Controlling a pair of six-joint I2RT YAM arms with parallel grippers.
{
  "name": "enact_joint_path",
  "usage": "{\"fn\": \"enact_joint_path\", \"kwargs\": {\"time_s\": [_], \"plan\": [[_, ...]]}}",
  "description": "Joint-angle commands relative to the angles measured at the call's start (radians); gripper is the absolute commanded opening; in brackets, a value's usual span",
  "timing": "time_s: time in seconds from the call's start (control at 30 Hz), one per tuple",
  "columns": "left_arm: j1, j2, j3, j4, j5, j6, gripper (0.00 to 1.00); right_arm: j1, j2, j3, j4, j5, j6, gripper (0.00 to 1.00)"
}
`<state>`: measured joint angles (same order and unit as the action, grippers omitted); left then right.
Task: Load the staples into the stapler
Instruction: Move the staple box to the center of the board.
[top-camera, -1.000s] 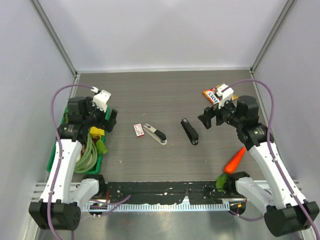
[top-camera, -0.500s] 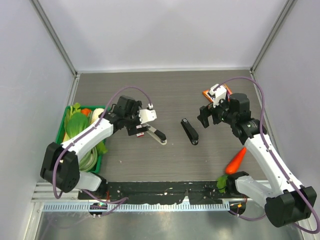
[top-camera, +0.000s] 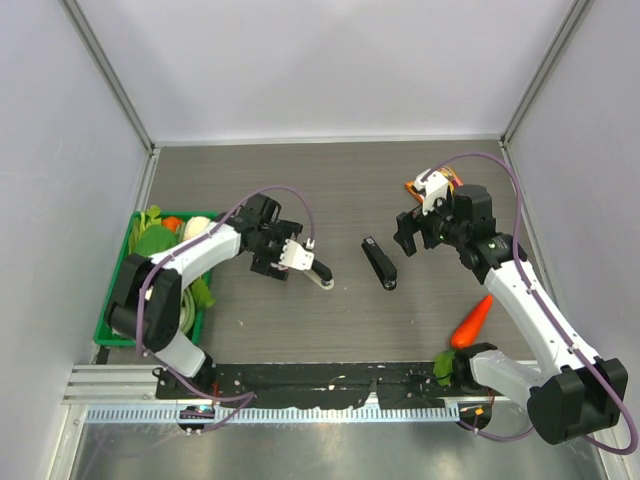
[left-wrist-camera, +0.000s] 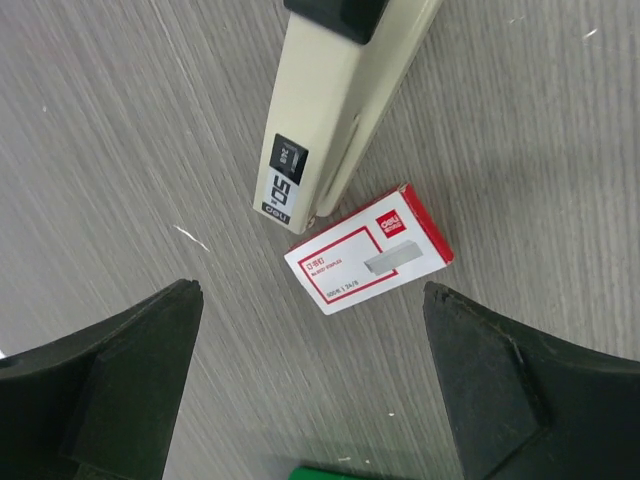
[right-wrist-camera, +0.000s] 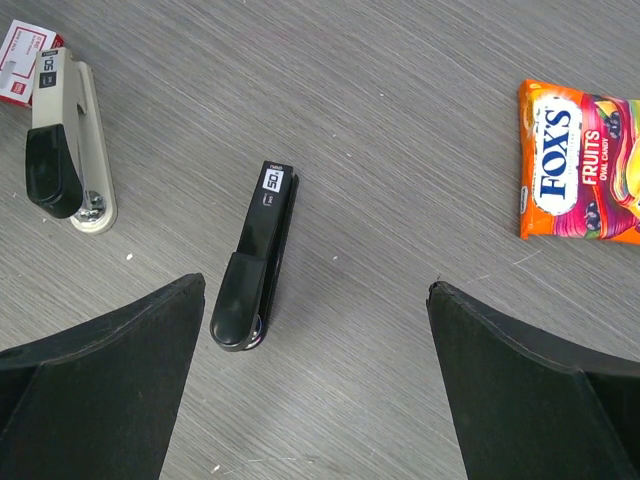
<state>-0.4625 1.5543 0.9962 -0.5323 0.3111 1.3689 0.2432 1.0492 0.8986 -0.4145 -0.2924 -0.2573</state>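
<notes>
The staples (left-wrist-camera: 368, 262), a small white box with a red label, lie flat on the table beside the front end of the beige stapler (left-wrist-camera: 335, 110). My left gripper (left-wrist-camera: 308, 290) hovers open just above the box, its fingers well apart on either side. In the top view the left gripper (top-camera: 272, 258) covers the box, and the beige stapler (top-camera: 318, 272) sticks out to its right. A black stapler (right-wrist-camera: 258, 260) lies alone further right. My right gripper (right-wrist-camera: 318, 285) hangs open above the table just right of it, holding nothing.
An orange snack packet (right-wrist-camera: 580, 165) lies at the far right behind the right gripper (top-camera: 415, 232). A carrot (top-camera: 470, 320) rests near the right arm's base. A green basket (top-camera: 110, 318) of vegetables stands at the left edge.
My left arm has swung from above the green basket out to the staples box and come down over it. The right gripper sank slightly. Both stay open.
</notes>
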Motion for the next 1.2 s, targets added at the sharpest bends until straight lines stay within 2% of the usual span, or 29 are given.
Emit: {"fn": "enact_joint_path", "kwargs": {"time_s": [0.0,0.2,0.53,0.6,0.67,1.17], "plan": [[0.039,0.069,0.107,-0.136,0.079,0.178,0.93,0.005,-0.009,0.0,0.043,0.015,-0.011,0.98],[0.068,0.161,0.188,-0.215,0.072,0.205,0.91,0.005,-0.003,-0.001,0.046,0.024,-0.013,0.98],[0.07,0.233,0.185,-0.216,0.049,0.257,0.88,0.005,0.011,-0.001,0.046,0.027,-0.014,0.98],[0.07,0.256,0.205,-0.268,0.049,0.301,0.8,0.005,0.012,-0.001,0.046,0.029,-0.014,0.98],[0.07,0.27,0.225,-0.296,0.055,0.299,0.79,0.005,0.015,0.0,0.048,0.03,-0.014,0.98],[0.058,0.306,0.239,-0.36,0.057,0.317,0.78,0.005,0.006,-0.003,0.048,0.029,-0.013,0.97]]}}
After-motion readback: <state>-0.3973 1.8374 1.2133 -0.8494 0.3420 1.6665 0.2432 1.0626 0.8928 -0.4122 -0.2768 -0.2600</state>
